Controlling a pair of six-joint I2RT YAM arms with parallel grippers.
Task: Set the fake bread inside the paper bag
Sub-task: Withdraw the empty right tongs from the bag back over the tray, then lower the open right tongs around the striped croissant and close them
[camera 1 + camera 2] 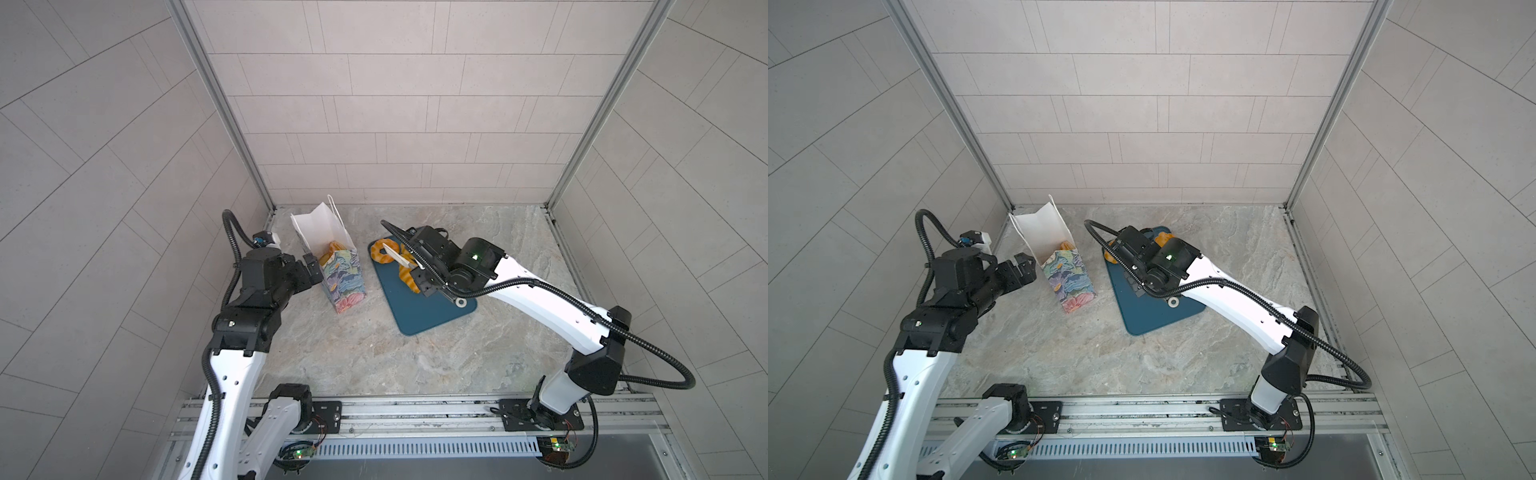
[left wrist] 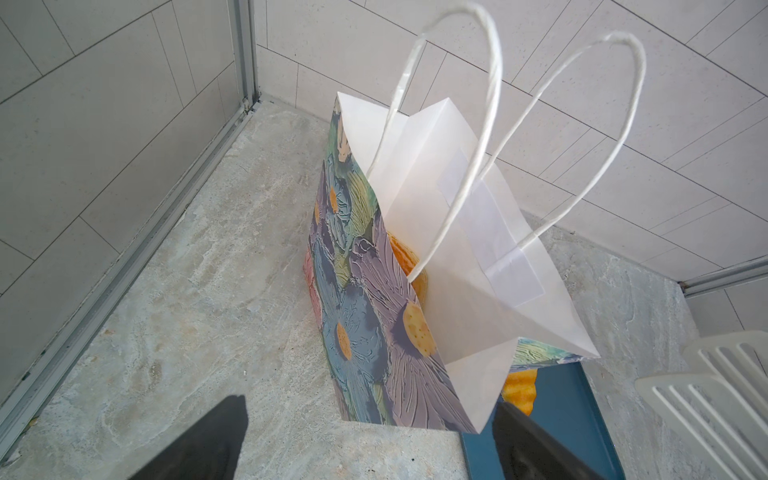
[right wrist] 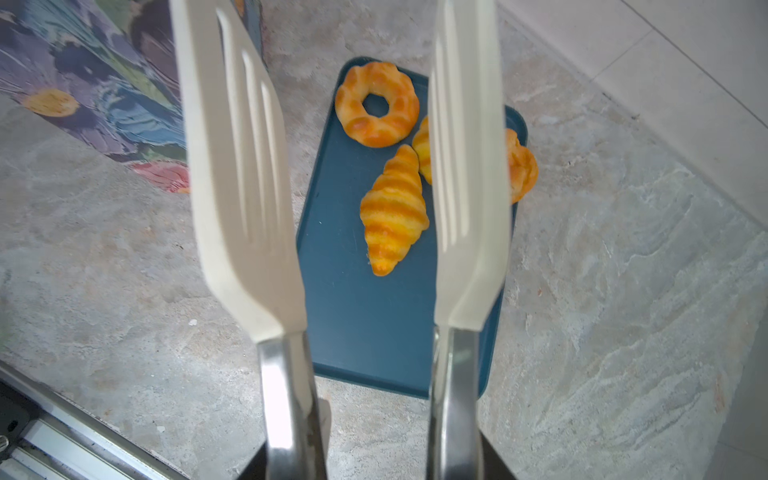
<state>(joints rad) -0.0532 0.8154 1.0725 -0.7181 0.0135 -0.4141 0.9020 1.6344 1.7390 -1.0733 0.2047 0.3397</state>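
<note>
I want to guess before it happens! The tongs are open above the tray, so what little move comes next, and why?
Probably lower the tongs around the striped croissant on the tray: their blades stand apart and empty, and it lies between them in the right wrist view.

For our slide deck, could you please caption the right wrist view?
Open white tongs framing a croissant and ring pastry on the teal tray.

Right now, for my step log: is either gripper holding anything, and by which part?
Right gripper holds the tongs by their metal handles, blades empty. Left gripper is open, holding nothing.
</note>
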